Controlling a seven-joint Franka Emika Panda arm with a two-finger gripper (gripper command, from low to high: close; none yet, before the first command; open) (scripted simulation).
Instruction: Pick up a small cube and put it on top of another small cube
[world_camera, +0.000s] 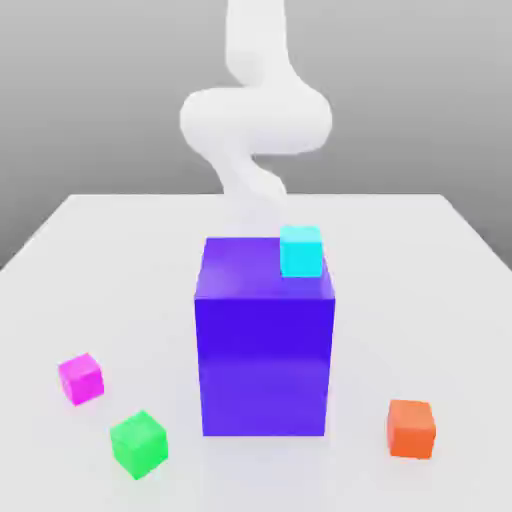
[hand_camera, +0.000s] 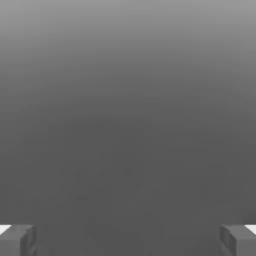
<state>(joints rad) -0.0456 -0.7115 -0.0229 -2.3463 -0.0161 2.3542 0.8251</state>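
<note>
Several small cubes show in the exterior view. A magenta cube (world_camera: 80, 378) and a green cube (world_camera: 138, 443) lie on the table toward the exterior view's left. An orange cube (world_camera: 411, 428) lies toward its right. A cyan cube (world_camera: 300, 250) shows at the far right corner of the big block's top; I cannot tell whether it rests on the block or stands behind it. In the hand view my gripper (hand_camera: 128, 241) is open, its fingertips (hand_camera: 17, 240) far apart with nothing between them, facing plain grey. The white arm (world_camera: 255, 120) rises behind the block.
A tall blue-violet block (world_camera: 265, 350) stands in the middle of the white table (world_camera: 120, 260), far larger than the small cubes. The three near cubes sit well apart from each other and from the block.
</note>
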